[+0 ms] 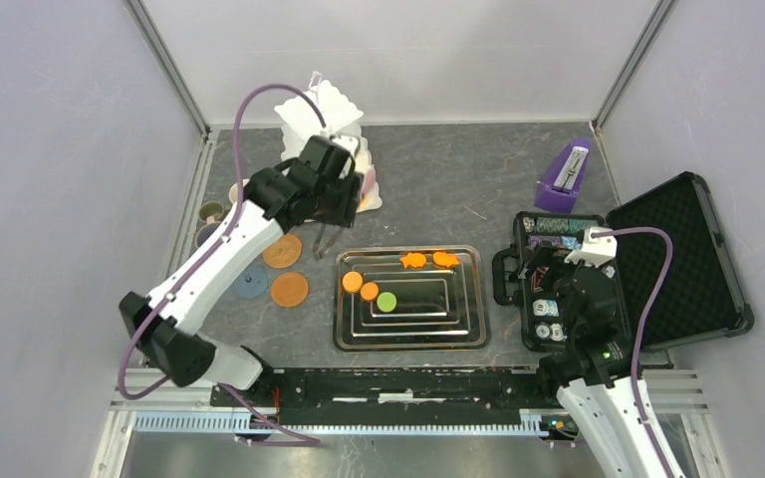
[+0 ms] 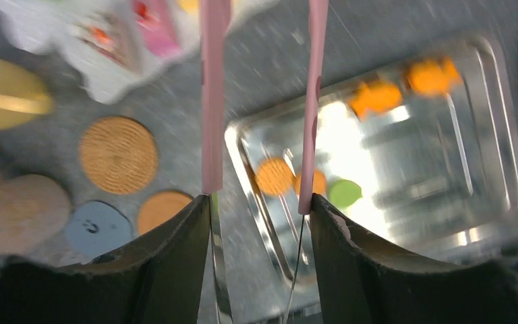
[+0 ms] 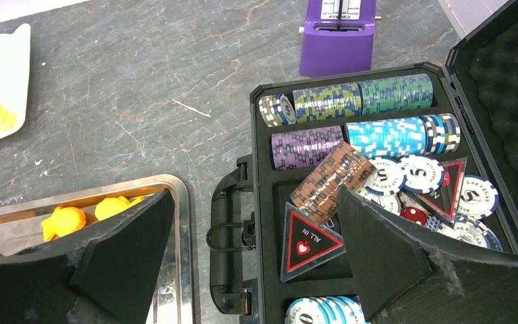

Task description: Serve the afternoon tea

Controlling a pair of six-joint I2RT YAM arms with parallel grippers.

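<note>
**Left tool lines up tongs on tray biscuits**

From above, the left tool [image 1: 339, 206] grips slim tongs [image 1: 320, 242] that hang tips-down over the surface, just left of the steel tray [image 1: 408, 344]. The round biscuits [image 1: 370, 291] lie to their right and nearer, and the white stand [image 1: 324, 110] is just behind. The left wrist view frames one orange biscuit [image 2: 274, 175] between the tongs' two arms. In the right wrist view, the right tool [image 3: 253, 202] gapes empty over the poker case [image 3: 472, 88], so the left arm looks better placed.
</note>
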